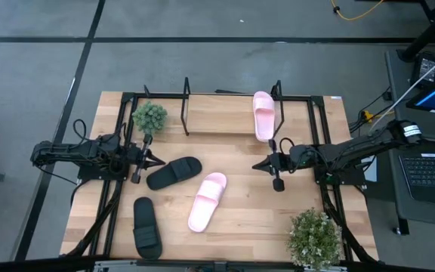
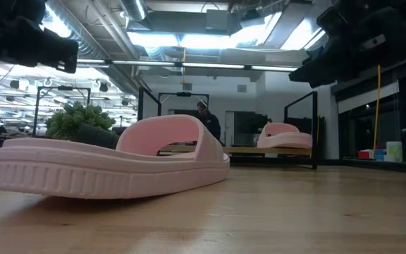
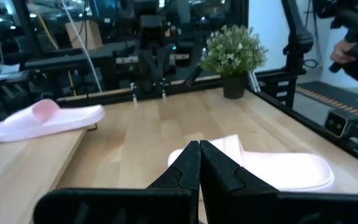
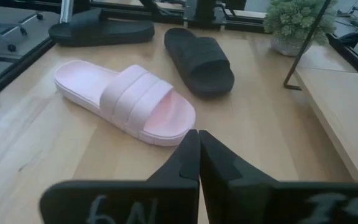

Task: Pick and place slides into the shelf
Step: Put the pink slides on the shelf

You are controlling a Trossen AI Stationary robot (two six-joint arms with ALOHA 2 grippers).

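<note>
High view: slides count four, two pink, two black. One pink slide (image 1: 263, 115) already sits on the shelf (image 1: 221, 113) at its right end; second pink slide (image 1: 207, 201) lies mid-table; one black slide (image 1: 174, 172) just ahead of the left gripper (image 1: 155, 160); other black slide (image 1: 146, 227) near the front left edge. Right gripper (image 1: 261, 165) hovers below the shelved pink one. Two potted plants (image 1: 149, 116).
Low view: pink slide (image 2: 111, 161) fills the foreground, thick ribbed sole, wide arched strap. Shelved pink (image 2: 284, 135) far behind.
Left wrist view: left gripper (image 3: 199, 155) clenched, holding nothing; pink slide (image 3: 278, 168) beyond it, shelved one (image 3: 45, 118) off to the side.
Right wrist view: right gripper (image 4: 199, 144) pinched closed, empty; pink slide (image 4: 125, 101) and both black ones (image 4: 199, 59) ahead.
Handling: looks like light foam, soft and flexible, not fragile, matte so probably grippy. Best hold is likely the strap arch or a side edge of the sole.
</note>
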